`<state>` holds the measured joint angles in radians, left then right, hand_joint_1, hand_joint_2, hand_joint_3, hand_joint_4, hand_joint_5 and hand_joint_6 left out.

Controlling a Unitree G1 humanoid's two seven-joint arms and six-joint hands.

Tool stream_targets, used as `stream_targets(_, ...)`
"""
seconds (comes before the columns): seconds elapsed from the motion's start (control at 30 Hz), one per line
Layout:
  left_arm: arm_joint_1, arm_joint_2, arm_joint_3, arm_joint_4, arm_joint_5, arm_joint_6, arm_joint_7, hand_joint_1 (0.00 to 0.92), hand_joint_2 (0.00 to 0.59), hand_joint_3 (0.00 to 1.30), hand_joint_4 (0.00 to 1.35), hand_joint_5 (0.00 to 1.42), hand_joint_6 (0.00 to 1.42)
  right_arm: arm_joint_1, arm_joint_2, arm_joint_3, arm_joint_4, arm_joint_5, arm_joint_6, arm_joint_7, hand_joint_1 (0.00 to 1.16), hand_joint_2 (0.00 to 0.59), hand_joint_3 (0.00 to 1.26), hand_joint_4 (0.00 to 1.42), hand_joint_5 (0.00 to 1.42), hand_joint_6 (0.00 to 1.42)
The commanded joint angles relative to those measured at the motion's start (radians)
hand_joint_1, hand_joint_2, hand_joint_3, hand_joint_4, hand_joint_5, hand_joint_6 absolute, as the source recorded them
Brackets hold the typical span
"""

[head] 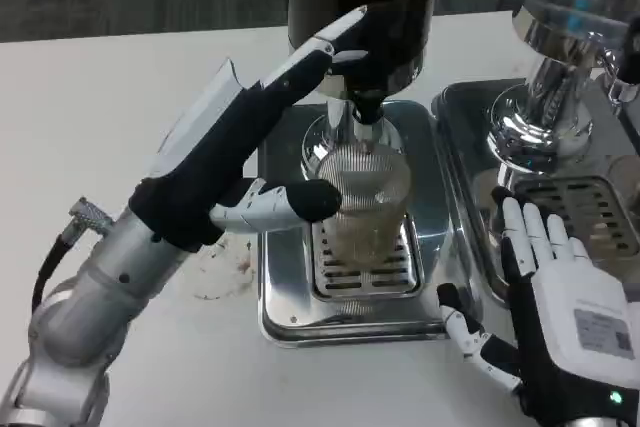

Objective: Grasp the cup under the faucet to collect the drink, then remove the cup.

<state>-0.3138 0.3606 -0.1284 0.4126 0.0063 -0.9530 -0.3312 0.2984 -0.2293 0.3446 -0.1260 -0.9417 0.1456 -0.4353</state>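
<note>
A clear ribbed cup [367,199] stands on the drip grate [365,267] under the black faucet [364,97] of the dark dispenser [362,7]. My left hand [250,137] is open, reaching from the left; its fingers stretch up toward the dispenser base near the faucet and its thumb lies against the cup's left side. My right hand [560,312] rests open on the table at the lower right, fingers spread, apart from the cup.
The cup's steel drip tray [290,307] sits at centre. A second steel tray [470,117] with a chrome dispenser [560,57] stands at the right. Faint stains mark the white table [100,117] left of the tray.
</note>
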Motion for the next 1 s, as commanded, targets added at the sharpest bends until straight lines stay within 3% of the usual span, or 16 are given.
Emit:
stream_targets(0.03,0.032,0.029,0.002,-0.023,0.064,-0.035,-0.012,0.0,0.004,0.14,0.11,0.32,0.26,-0.007,-0.004,-0.005,0.001,0.007,-0.01,0.004,0.38,0.384,0.0,0.0,0.0,0.05)
stream_targets(0.47,0.06,0.056,-0.005,-0.062,0.199,-0.071,0.016,0.0,0.007,0.14,0.09,0.31,0.26,-0.024,-0.004,-0.006,0.017,0.035,-0.015,0.012,0.38,0.384,0.0,0.0,0.0,0.05)
stream_targets(0.67,0.069,0.062,-0.008,-0.07,0.258,-0.079,0.053,0.0,0.008,0.13,0.08,0.31,0.27,-0.044,-0.001,-0.032,0.035,0.123,-0.059,0.024,0.39,0.368,0.0,0.0,0.0,0.05)
stream_targets(0.83,0.066,0.068,-0.009,-0.067,0.272,-0.078,0.079,0.0,0.008,0.13,0.08,0.3,0.27,-0.079,-0.013,-0.066,0.072,0.242,-0.14,0.065,0.39,0.339,0.0,0.0,0.0,0.08)
stream_targets(1.0,0.067,0.073,-0.017,-0.071,0.271,-0.076,0.083,0.0,0.008,0.13,0.08,0.29,0.27,-0.134,-0.016,-0.104,0.13,0.37,-0.225,0.124,0.41,0.256,0.0,0.0,0.0,0.09)
